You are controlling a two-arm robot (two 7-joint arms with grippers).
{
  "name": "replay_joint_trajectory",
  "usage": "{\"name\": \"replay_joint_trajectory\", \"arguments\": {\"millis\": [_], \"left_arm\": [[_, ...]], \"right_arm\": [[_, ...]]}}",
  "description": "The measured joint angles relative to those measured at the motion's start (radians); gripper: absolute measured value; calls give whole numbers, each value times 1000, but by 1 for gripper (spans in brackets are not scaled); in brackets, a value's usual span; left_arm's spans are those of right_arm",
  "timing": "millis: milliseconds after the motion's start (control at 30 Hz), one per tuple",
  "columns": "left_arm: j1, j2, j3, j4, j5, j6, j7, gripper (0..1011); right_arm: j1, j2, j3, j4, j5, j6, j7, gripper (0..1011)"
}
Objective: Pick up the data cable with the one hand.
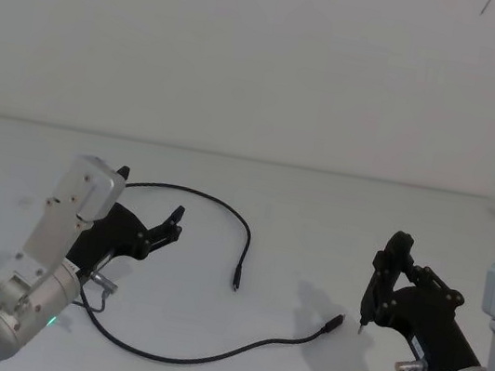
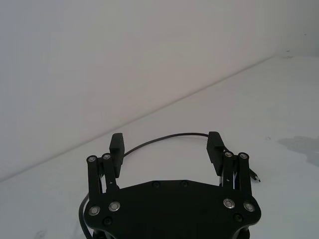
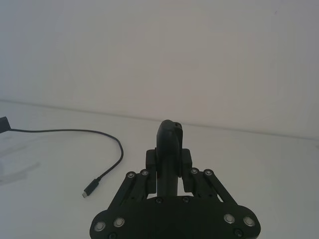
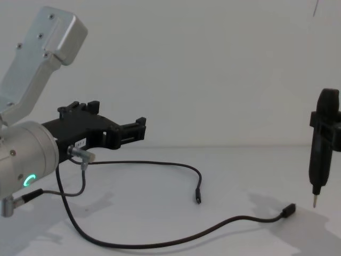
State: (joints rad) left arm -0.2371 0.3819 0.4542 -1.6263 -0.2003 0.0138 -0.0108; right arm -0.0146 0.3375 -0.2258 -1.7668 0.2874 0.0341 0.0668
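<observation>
Left gripper [image 1: 150, 195] is hovering low over the bench [image 1: 338, 209], fingers [image 2: 215, 142] spread wide and gripping nothing. My read: it's lining up for the grab. Data cable [image 1: 246, 247] is lying slack on the bench. One arc is running just ahead of the left gripper's fingertips and ending in a plug off to its right. The rest is looping back under the left gripper's wrist and trailing out farther right. In the left wrist view the arc is showing between the open fingers but beyond them, so no contact yet. Right gripper [image 1: 385, 281] is sitting well right of the left gripper, fingers clamped on a pen tool [image 4: 318, 170] with its tip pointing down near the cable's second plug. It's likely parked there to keep clear. The next move probably needs a drop onto the arc. The cable is thin and flat, so the fingers are risking a close over it.
</observation>
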Motion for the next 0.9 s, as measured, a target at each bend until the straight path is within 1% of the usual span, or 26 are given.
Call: {"name": "replay_joint_trajectory", "arguments": {"millis": [900], "left_arm": [[0,0,0,0,0,0,0,1001]], "right_arm": [[0,0,0,0,0,0,0,279]]}}
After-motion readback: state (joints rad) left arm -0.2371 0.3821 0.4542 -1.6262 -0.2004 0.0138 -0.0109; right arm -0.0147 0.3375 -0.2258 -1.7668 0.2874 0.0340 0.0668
